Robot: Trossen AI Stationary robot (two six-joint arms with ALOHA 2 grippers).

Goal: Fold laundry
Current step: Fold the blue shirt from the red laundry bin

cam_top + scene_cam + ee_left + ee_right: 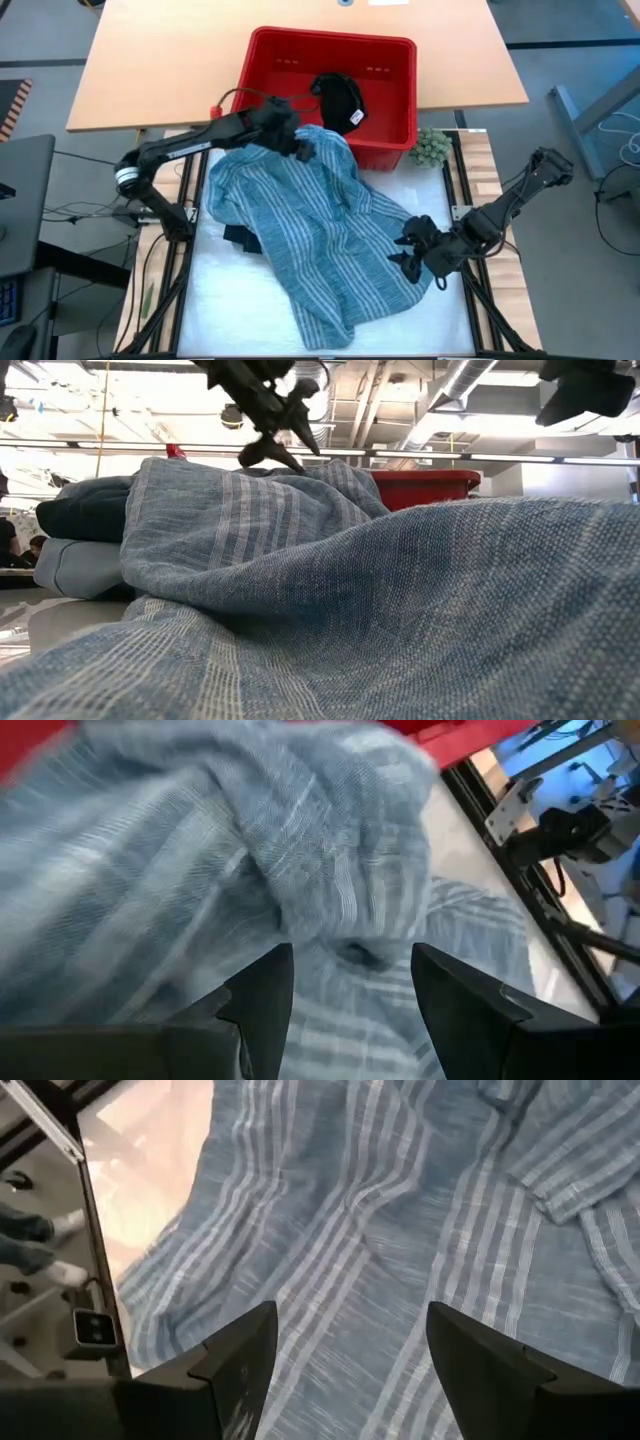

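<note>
To spread the striped garment [320, 240] flat on the desk [230, 310], the left pincer [300, 148] and right pincer [412, 252] (both open, holding nothing) should grip opposite edges.

You've got a red basket [385, 60] sitting at the far edge of the white counter [230, 300], backed against a wooden table [160, 60]. Just beside the basket's right corner there's a little green fuzzy ball [432, 147]. From table height, the basket's rim [430, 480] pokes up, ceiling pipes behind.
</note>
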